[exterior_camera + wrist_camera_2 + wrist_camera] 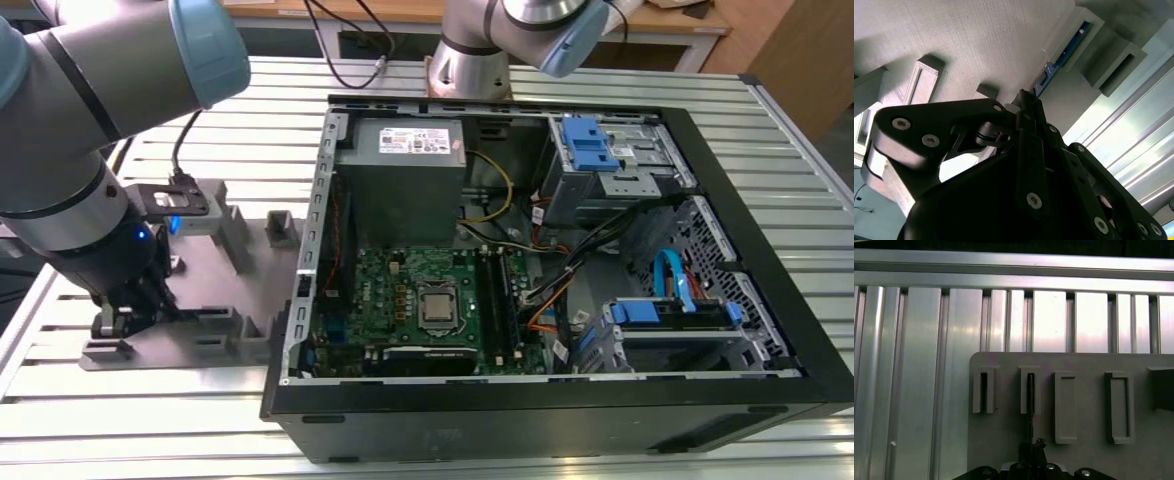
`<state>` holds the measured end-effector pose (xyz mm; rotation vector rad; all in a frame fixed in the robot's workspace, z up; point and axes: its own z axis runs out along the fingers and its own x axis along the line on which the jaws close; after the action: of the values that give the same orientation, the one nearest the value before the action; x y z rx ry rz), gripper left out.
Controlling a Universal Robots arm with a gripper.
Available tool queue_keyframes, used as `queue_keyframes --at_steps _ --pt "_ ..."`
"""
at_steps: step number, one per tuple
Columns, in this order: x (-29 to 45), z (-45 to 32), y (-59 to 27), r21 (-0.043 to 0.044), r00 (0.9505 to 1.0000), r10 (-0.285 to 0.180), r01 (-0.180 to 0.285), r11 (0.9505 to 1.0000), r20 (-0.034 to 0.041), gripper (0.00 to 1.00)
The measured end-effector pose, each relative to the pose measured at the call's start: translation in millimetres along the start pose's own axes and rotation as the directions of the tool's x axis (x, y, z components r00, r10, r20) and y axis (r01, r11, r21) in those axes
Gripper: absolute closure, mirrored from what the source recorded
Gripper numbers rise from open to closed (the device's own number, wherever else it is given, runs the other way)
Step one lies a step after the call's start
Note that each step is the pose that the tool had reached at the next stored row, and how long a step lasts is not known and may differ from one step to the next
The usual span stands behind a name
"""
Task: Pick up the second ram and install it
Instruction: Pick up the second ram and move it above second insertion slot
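Note:
The second ram (1064,49) is a thin dark strip with a blue edge, standing on edge in a slot of the grey holder block (979,40). In the first wrist view the ram (1030,402) runs as a narrow dark line from its slot down to my gripper (1032,449). My gripper (1026,102) has its black fingers drawn together on the near end of the strip. In the exterior view the gripper (127,315) is down on the grey holder (200,345), to the exterior view's left of the open computer case (747,300).
The case lies open with the green motherboard (400,290) and its memory slots (501,300) facing up, cables and blue drive brackets beside them. The holder plate (1089,362) has several raised slots. A ribbed aluminium table (134,440) lies under everything. A second arm's base (467,60) stands behind the case.

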<state>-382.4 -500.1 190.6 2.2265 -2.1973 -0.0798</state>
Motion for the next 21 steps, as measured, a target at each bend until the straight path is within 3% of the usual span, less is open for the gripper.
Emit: queue_keyframes --at_steps 5,21 --pt "-0.1 -1.3 0.1 0.0002 1.0000 0.000 0.000 1.0000 0.0000 0.89" --pt "-0.7 -25.3 1.2 0.0001 1.0000 0.000 0.000 1.0000 -0.0002 0.89"
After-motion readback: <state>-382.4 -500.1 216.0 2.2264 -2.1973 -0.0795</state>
